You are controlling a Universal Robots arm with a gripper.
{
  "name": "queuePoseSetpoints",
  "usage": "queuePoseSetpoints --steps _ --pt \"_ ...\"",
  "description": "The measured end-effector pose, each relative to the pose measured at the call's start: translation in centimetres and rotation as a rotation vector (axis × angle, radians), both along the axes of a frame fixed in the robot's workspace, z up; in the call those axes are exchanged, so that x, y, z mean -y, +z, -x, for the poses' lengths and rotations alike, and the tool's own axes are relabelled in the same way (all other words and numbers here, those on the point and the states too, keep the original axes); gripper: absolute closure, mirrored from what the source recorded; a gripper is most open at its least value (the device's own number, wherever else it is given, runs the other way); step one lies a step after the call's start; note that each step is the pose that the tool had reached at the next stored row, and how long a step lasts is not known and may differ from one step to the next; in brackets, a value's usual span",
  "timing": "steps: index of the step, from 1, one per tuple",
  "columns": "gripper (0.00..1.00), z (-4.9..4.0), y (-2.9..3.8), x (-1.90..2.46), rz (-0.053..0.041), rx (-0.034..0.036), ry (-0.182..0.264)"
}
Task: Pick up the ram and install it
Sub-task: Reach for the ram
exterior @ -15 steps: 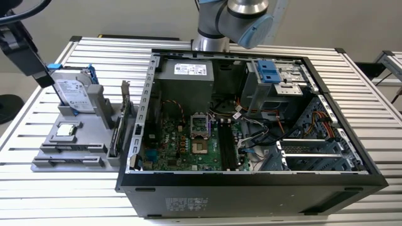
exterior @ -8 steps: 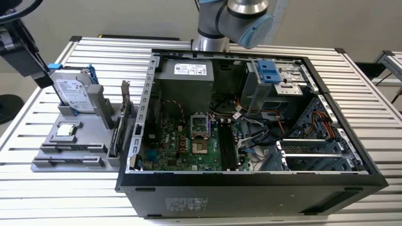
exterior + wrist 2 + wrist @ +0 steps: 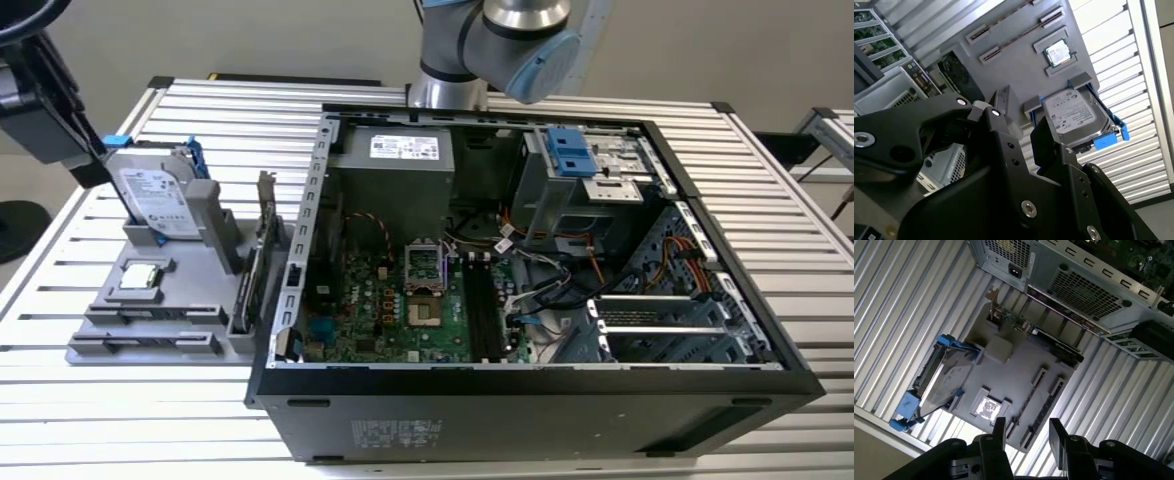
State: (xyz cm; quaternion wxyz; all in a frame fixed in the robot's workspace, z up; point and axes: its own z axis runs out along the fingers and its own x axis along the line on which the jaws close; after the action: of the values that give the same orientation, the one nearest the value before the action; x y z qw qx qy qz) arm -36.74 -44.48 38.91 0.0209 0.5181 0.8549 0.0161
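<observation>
My gripper (image 3: 1029,429) is open, and nothing sits between its two black fingers (image 3: 999,432). It hangs high over the table edge at the exterior view's left, seen there as a dark shape (image 3: 67,150), apart from every part. Below it lies a grey fixture (image 3: 1019,360). Between two end brackets of that fixture a thin dark strip (image 3: 1040,413) stands on edge. It may be the ram, but I cannot tell. The open computer case (image 3: 534,250) shows its motherboard with long black memory slots (image 3: 478,310).
On the fixture a silver hard drive in a blue frame (image 3: 158,195) stands upright, a processor chip (image 3: 142,278) lies flat, and an upright expansion card (image 3: 266,235) stands close to the case wall. The slatted metal table (image 3: 120,420) runs around the case.
</observation>
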Motion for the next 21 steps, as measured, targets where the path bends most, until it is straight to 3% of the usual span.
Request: queuePoseSetpoints --steps 21 --pt "0.00 0.12 0.00 0.00 0.0000 0.0000 -0.173"
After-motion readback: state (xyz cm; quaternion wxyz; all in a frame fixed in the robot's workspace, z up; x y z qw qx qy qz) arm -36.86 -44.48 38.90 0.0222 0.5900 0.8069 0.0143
